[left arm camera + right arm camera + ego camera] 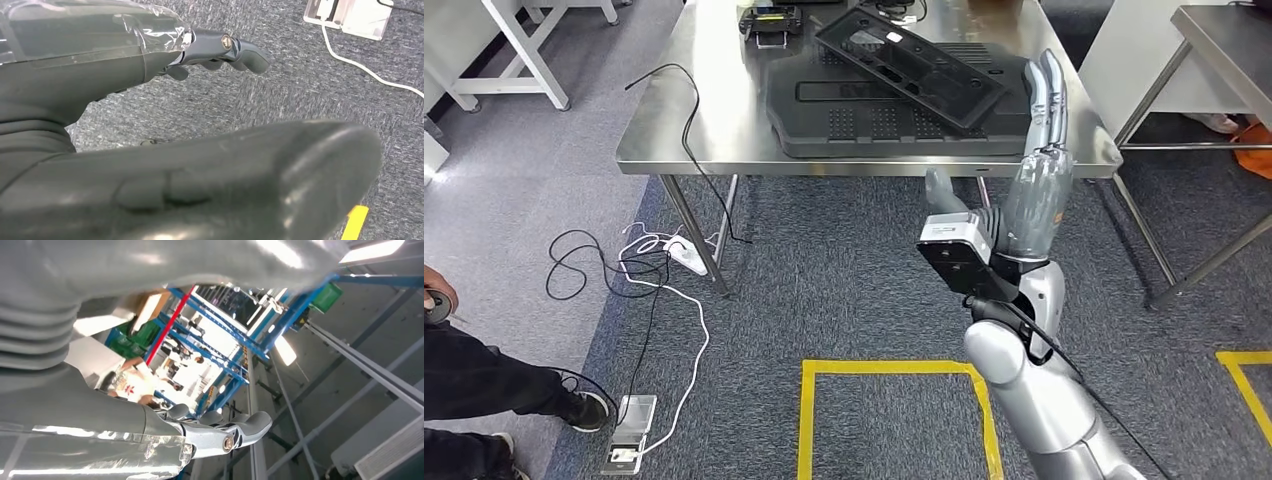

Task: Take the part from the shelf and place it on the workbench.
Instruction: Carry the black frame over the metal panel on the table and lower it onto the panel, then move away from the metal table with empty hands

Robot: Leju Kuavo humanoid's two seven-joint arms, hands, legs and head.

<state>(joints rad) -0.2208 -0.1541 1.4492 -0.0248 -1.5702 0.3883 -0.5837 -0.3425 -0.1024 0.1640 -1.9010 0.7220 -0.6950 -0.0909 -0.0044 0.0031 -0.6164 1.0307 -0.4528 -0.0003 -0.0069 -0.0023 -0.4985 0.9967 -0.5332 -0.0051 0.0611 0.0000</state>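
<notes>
Two black parts on the bench [674, 120]: the flat panel [894, 120] lies flat, the frame [911, 65] rests tilted across it. My right hand [1036, 185] is raised near the bench edge, fingers straight and together, empty. My left hand [150, 150] hangs over carpet, fingers loose, holding nothing.

Steel workbench [664, 150]: two black panels [894, 110] stacked near right edge; controller [770, 22] at far edge.

Even overhead light, glare on steel workbench [724, 120]; my left hand [200, 170] blurred close to lens; ceiling lamps [284, 350] blown out.
</notes>
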